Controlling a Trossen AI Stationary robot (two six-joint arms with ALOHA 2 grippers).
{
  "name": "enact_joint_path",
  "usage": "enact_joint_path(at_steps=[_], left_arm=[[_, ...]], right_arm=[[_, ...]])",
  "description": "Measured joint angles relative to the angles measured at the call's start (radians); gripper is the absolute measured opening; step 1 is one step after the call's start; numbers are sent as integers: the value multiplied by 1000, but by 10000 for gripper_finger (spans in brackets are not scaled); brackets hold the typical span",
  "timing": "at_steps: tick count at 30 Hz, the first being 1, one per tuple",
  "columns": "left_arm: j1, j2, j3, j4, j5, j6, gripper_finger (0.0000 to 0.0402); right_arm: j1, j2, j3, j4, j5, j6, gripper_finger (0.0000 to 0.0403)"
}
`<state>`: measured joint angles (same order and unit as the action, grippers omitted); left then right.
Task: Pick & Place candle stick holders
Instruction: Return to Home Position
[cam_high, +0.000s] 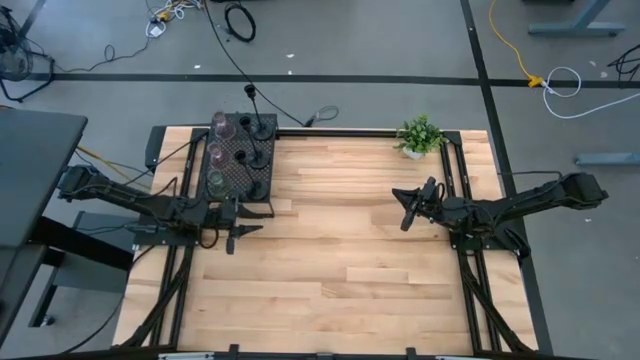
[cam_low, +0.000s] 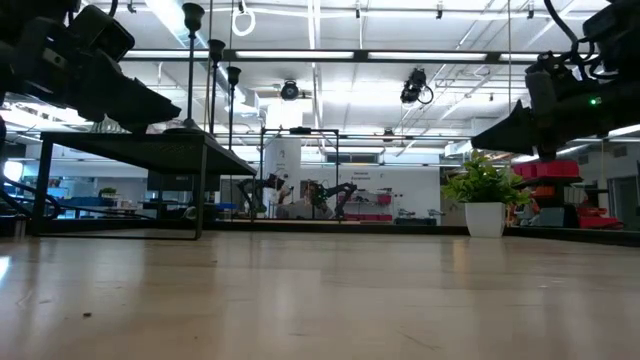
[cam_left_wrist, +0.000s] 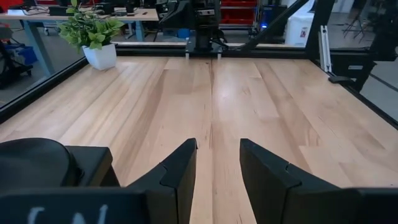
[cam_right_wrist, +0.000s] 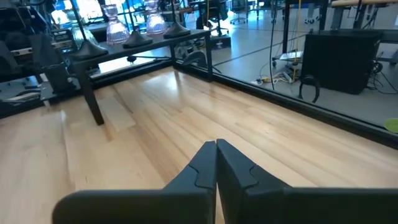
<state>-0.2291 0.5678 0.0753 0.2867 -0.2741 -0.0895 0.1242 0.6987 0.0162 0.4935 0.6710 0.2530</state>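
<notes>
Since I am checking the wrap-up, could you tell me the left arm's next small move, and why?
Probably no move: the left gripper is already drawn back, open and empty near the shelf, where the candle stick holders stand; the right gripper waits shut.

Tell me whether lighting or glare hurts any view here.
Low view: ceiling lights backlight the mesh shelf, black stems, left gripper and right gripper into silhouettes. High view: even light, soft shadows on the table. Left wrist view: mild sheen on its wood. Right wrist view: glass goblets glow against a bright room.
</notes>
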Motion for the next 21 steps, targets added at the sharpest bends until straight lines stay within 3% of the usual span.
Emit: enact_joint_path(at_steps=[21], left_arm=[[0, 0, -1, 2, -2, 0, 126]], right_arm=[[0, 0, 0, 0, -26, 0, 8]])
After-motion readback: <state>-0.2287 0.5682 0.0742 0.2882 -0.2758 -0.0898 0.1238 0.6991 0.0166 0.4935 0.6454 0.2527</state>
